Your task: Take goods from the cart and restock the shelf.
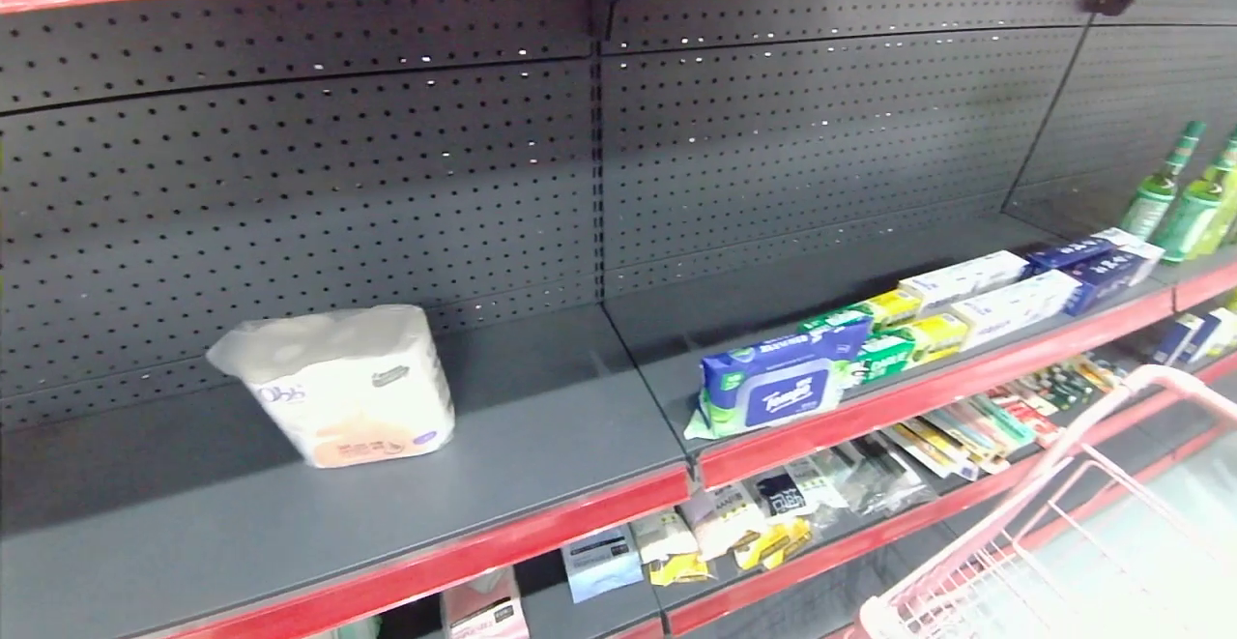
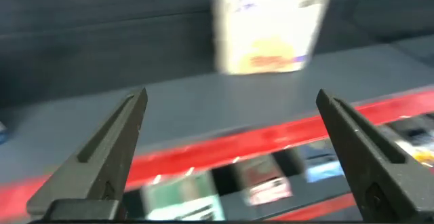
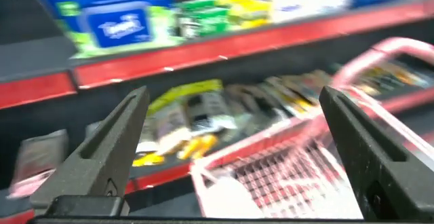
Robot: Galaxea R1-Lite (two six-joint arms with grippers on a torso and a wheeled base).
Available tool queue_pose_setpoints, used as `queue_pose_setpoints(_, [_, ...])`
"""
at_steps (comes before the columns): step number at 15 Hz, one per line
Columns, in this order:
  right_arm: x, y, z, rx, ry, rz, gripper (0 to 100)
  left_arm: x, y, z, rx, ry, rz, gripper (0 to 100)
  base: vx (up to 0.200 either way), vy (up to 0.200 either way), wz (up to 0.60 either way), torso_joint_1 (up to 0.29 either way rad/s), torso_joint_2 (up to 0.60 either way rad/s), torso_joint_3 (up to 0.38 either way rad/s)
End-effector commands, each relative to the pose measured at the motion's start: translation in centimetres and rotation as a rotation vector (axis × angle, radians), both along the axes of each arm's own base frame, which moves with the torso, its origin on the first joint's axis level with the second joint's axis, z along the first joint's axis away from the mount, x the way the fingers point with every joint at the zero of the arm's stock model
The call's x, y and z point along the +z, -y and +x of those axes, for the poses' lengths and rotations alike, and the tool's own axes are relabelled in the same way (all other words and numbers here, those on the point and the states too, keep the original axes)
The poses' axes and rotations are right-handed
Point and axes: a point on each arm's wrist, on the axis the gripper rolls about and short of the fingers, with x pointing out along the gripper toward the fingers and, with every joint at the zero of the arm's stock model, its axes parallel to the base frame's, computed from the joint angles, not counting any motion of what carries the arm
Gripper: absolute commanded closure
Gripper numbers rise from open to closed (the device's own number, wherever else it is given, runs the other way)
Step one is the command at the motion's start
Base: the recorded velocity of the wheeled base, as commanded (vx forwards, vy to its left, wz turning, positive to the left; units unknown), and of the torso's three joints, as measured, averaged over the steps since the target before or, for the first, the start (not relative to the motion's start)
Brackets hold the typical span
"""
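Am holding both grippers spread wide, carrying nothing: right gripper (image 3: 232, 94) facing shelf with pink cart (image 1: 1092, 431) lower ahead, left gripper (image 2: 230, 96) facing shelf (image 1: 541, 397). Tissue pack (image 1: 348, 383) sitting there alone; am judging restocking as barely begun.

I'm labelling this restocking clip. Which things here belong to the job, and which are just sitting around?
Job: pink wire cart; grey red-edged shelf; open left gripper; open right gripper.
Just sitting: white toilet-paper pack; blue wet-wipes pack; green bottles; small packets on the lower shelf.
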Motion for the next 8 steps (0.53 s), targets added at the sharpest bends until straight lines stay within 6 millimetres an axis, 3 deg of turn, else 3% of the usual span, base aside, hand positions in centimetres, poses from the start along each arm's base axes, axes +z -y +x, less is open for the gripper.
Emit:
queue_pose_setpoints(1, [0.01, 0.0, 0.01, 0.0, -0.001, 0.0, 0, -0.02, 0.0, 0.02, 0.001, -0.002, 0.0, 0, 0.0, 0.0, -0.6, 0.002, 0.01, 0.002])
queue_pose_setpoints(7, [-0.03, 0.0, 0.02, 0.001, -0.003, 0.0, 0, -0.02, 0.0, 0.02, 0.001, -0.002, 0.0, 0, 0.0, 0.0, -0.6, 0.0, 0.0, 0.001])
queue_pose_setpoints(8, [0.01, 0.0, 0.01, 0.0, -0.001, 0.001, 0, -0.02, 0.0, 0.02, 0.001, -0.002, 0.0, 0, 0.0, 0.0, 0.0, 0.0, 0.0, 0.0])
